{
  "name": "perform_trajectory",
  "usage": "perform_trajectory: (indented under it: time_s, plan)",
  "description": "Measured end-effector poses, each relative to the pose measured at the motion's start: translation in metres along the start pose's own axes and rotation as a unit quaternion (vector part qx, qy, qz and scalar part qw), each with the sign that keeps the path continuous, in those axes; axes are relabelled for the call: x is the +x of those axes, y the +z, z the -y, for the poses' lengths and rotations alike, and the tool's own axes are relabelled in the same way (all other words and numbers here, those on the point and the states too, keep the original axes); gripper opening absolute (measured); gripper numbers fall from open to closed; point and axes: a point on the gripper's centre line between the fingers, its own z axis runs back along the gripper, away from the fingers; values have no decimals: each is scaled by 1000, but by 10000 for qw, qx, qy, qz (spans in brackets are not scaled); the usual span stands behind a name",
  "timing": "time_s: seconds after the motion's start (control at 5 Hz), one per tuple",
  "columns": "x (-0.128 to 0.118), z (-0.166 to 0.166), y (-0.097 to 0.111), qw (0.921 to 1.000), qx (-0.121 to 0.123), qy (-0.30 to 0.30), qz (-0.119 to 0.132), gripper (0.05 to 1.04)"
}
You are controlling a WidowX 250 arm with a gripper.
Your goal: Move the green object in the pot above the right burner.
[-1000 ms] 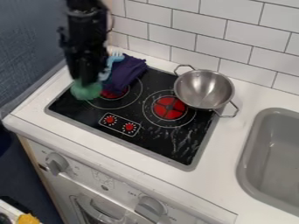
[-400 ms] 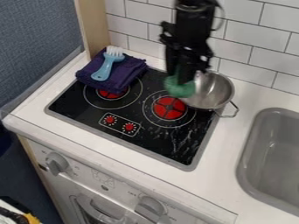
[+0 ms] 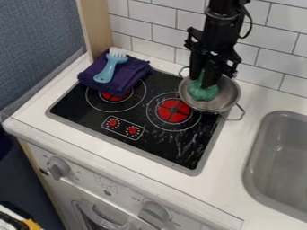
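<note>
Green thing (image 3: 203,93) is within the pot's (image 3: 226,99) rim in view, pinched in my gripper (image 3: 202,81). Can't tell if it touches the bottom. Pot's at the stove's (image 3: 159,146) back right corner, beyond the right burner (image 3: 174,111). Purple cloth (image 3: 135,72) overlaps the left burner (image 3: 114,96), blue brush (image 3: 108,70) on top. Sink (image 3: 280,148) to the right.

Ok so going by the cooktop (image 3: 90,121), I count one of those, two red burners (image 3: 174,111) and two little red dials (image 3: 132,130) on it, two big knobs (image 3: 58,168) below it. Back right of it: one pot (image 3: 231,101), one green object (image 3: 203,93), my one claw (image 3: 203,81). Back left: one cloth (image 3: 135,68), one brush (image 3: 106,73). Right: one sink (image 3: 282,157).
</note>
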Motion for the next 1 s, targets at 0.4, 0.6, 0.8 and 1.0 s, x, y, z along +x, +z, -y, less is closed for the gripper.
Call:
perform_trajectory:
  time_s: [0.4,0.6,0.8,1.0]
  plan:
    - [7,-3,-1,10000,59,6,71,716]
    - [9,-3,-2,9999,4,9,141,976]
    - [-1,-11,-1,9997,-53,178,138,1007]
    - [-37,-38,29,9958,-141,804,412,1001]
